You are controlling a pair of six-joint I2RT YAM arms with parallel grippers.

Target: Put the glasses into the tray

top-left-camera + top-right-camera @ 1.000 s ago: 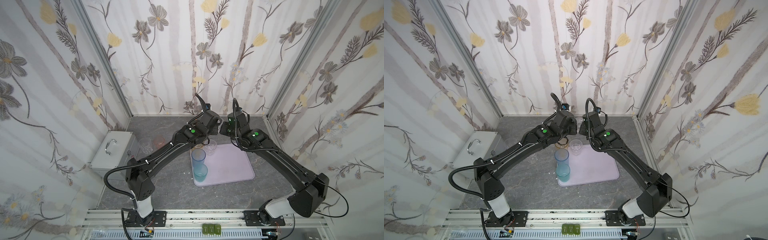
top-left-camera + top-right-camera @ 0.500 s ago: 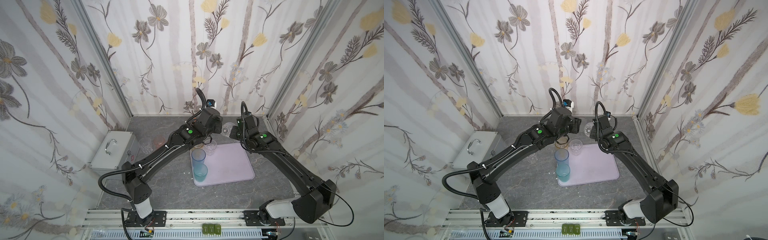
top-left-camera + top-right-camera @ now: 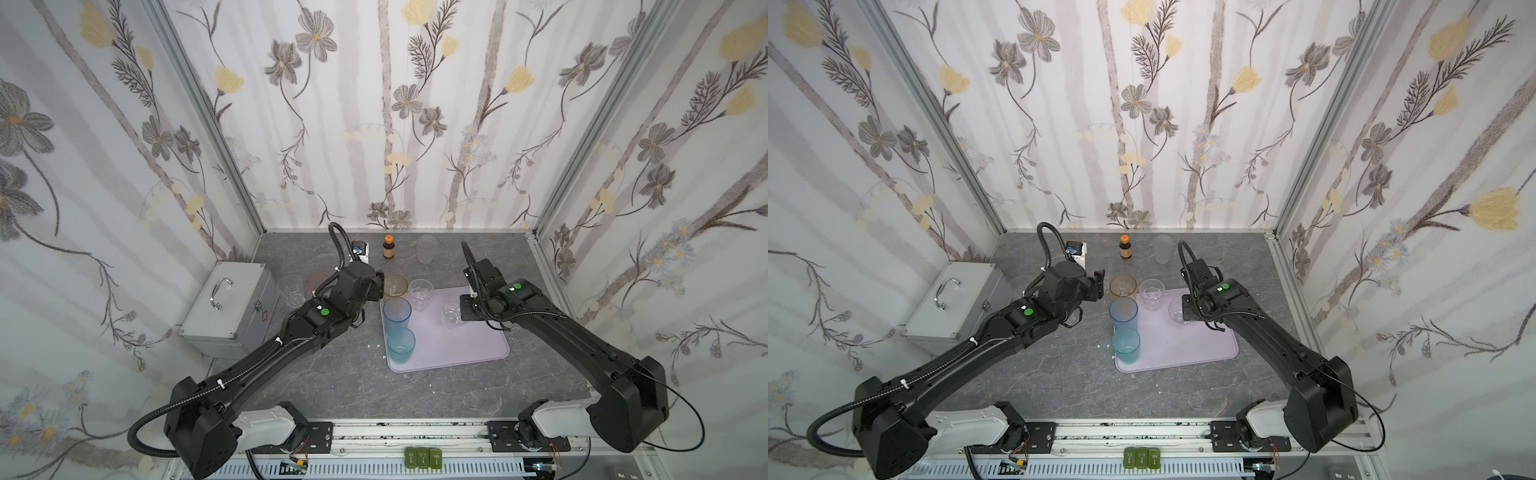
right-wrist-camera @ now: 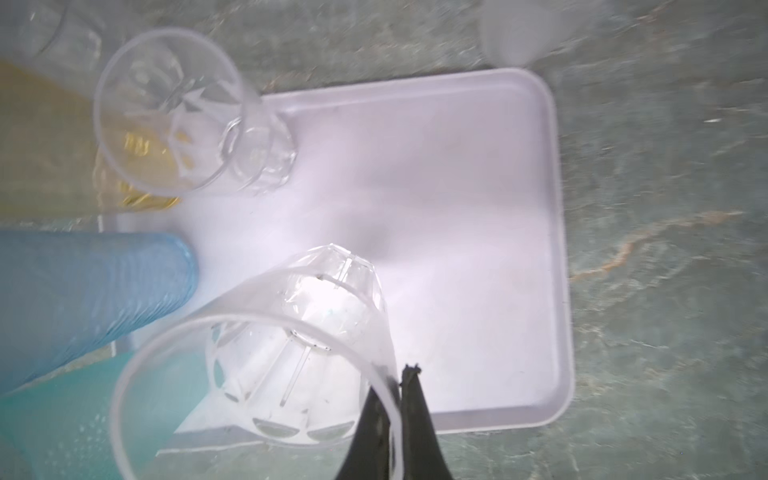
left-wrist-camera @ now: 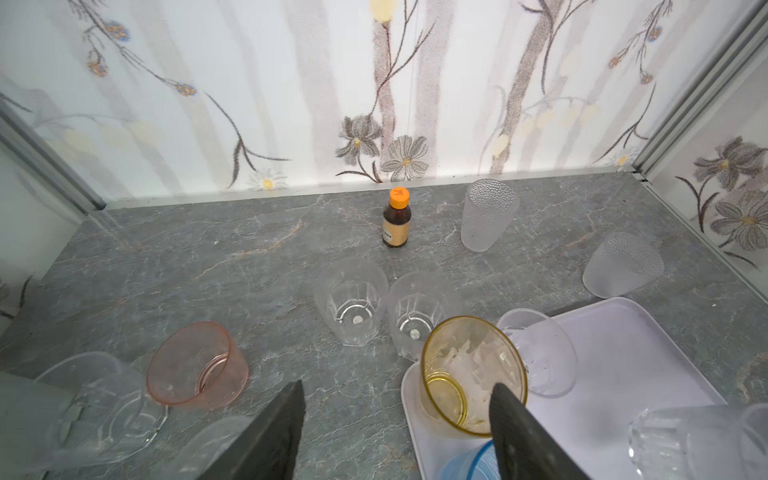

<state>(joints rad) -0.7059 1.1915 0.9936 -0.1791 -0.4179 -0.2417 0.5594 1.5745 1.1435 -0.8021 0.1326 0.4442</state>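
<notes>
The clear glass (image 4: 291, 345), rim-clamped in the right claw (image 4: 401, 374), may be toppled on release, and the amber glass (image 3: 395, 286) at 10 o'clock on the tray (image 3: 469, 340) clipped by the parted left claw (image 5: 395, 395).

Bright, even, diffuse light; shadows faint on the grey marbled desk (image 3: 353, 386). Top views bow at edges. Right wrist view motion-blurred, pale lilac plastic tray (image 4: 478, 208) washed out.

Both top views look steeply down from high at the front over the whole cell; each wrist view peers close past its own fingers (image 5: 266, 436), sharing the tray (image 5: 623, 357) ahead of them
</notes>
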